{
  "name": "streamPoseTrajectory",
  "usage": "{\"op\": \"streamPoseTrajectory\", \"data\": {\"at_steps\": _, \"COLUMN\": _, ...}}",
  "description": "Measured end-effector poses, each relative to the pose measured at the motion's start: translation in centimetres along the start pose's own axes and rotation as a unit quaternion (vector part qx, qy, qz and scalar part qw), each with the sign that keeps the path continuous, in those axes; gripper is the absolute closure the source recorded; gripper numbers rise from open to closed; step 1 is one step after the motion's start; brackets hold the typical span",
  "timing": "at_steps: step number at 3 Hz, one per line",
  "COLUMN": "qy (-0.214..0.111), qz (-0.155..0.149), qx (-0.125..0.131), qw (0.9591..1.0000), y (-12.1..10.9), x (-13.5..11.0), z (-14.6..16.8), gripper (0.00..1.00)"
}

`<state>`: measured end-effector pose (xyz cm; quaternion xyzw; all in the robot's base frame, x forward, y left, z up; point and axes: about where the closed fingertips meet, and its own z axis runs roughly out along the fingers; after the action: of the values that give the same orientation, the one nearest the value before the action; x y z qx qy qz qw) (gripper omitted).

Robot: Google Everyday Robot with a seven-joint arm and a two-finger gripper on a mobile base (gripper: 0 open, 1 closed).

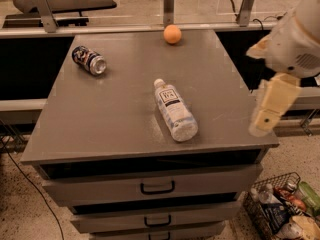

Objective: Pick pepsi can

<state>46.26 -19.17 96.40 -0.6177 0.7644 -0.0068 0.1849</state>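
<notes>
The pepsi can lies on its side at the far left of the grey cabinet top, its silver end turned to the front right. It is dark blue with red and white markings. My gripper hangs at the right edge of the cabinet top, pointing down, far to the right of the can and holding nothing. The white arm reaches in from the upper right.
A clear plastic bottle with a white cap lies on its side in the middle of the top. An orange ball sits at the far edge. Drawers are below the top. A wire basket of items stands on the floor at the right.
</notes>
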Motion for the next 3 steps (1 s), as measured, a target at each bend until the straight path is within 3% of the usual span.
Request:
{"op": "streamPoseTrajectory", "data": {"at_steps": 1, "qy": -0.07, "qz": -0.019, "qx": -0.012, "qw": 0.9973, "y": -3.1, "x": -5.9, "z": 4.6, "gripper": 0.0}}
{"op": "streamPoseTrajectory", "data": {"at_steps": 2, "qy": -0.129, "qz": -0.032, "qx": -0.01, "qw": 0.9911, "y": -6.7, "x": -13.0, "z": 7.1, "gripper": 0.0}}
{"op": "streamPoseTrajectory", "data": {"at_steps": 3, "qy": -0.129, "qz": -0.032, "qx": -0.01, "qw": 0.9911, "y": -6.7, "x": -13.0, "z": 7.1, "gripper": 0.0}}
